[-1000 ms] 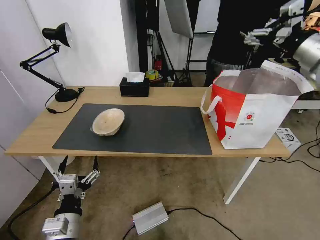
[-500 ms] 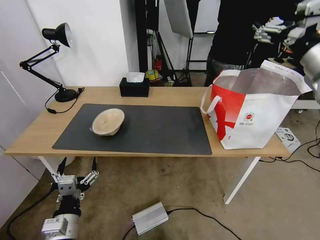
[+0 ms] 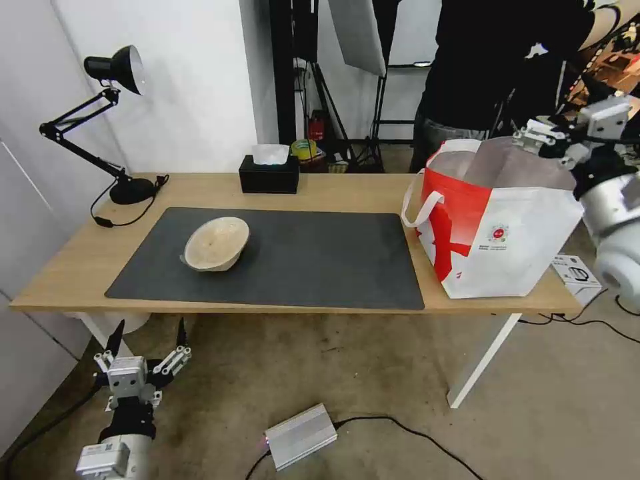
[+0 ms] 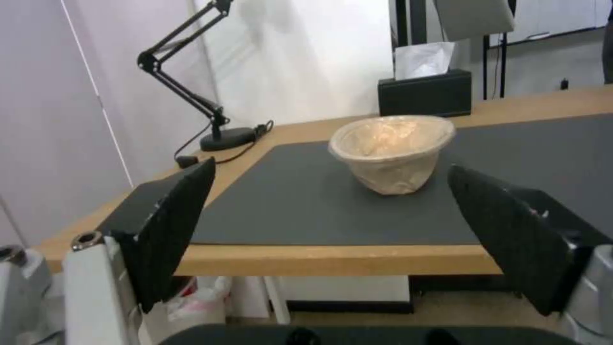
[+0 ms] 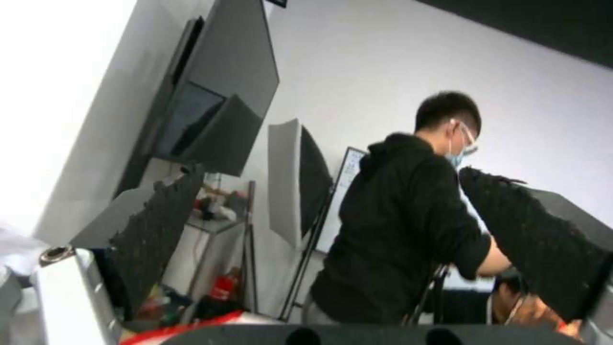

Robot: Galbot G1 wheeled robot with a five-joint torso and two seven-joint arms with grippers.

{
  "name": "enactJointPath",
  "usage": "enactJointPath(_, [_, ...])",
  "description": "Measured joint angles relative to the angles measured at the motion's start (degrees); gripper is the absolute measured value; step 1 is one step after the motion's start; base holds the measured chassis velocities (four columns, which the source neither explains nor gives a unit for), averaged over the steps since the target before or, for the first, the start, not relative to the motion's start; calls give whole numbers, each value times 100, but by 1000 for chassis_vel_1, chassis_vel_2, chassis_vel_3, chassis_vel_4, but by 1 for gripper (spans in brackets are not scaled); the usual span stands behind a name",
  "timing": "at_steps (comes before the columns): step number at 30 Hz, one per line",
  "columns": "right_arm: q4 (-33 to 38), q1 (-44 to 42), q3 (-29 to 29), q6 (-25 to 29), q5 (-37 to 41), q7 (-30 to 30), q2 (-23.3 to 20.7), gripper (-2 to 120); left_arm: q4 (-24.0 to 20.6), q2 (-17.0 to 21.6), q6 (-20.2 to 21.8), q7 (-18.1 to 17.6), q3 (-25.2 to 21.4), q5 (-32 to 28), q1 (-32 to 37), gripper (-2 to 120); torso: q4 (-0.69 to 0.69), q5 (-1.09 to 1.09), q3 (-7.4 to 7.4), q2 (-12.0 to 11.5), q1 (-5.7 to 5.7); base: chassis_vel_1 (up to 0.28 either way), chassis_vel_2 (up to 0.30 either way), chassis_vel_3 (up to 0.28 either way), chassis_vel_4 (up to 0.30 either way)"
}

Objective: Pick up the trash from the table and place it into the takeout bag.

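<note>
Here, beige bowl (image 3: 217, 243) on mat, left tool (image 3: 147, 337) apart below table (image 3: 347, 189), right tool (image 3: 533, 137) apart over bag (image 3: 527, 227).

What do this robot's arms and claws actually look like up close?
Each arm is a silver-grey metal tube with white housings. The left gripper has a boxy silver-white body, bare metal linkages and two pointed black fingers with a ribbed face; a black cable trails from its arm. The right gripper looks the same, on a fat silver-and-white rounded forearm.
</note>
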Motion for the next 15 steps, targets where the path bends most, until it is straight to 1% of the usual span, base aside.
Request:
enactJointPath(1, [194,-288,138,-19,-33,37,111,100,5,-1,0,0,2,4,-2,98,-1,0,0,0,0,0,0,0,0])
enactJointPath(2, [194,-288,138,-19,-33,37,111,100,5,-1,0,0,2,4,-2,98,-1,0,0,0,0,0,0,0,0])
enactJointPath(6, [793,-1131,423,-108,-260,250,594,100,33,-1,0,-2,21,69,-5,98,1,-1,0,0,0,0,0,0,0])
enactJointPath(7, [793,-1131,423,-108,-260,250,594,100,33,-1,0,-2,21,69,-5,98,1,-1,0,0,0,0,0,0,0])
enactJointPath(11, [1149,-1752,513,-146,-523,363,1022,100,51,-1,0,-7,21,104,-3,98,1,-1,0,0,0,0,0,0,0])
enactJointPath(12, [1149,-1752,513,-146,-523,363,1022,100,51,-1,0,-7,21,104,-3,98,1,-1,0,0,0,0,0,0,0])
enactJointPath(15, [1252,-2139,448,-142,-742,371,1308,100,58,-2,-1,-11,35,108,-2,98,2,-2,0,0,0,0,0,0,0])
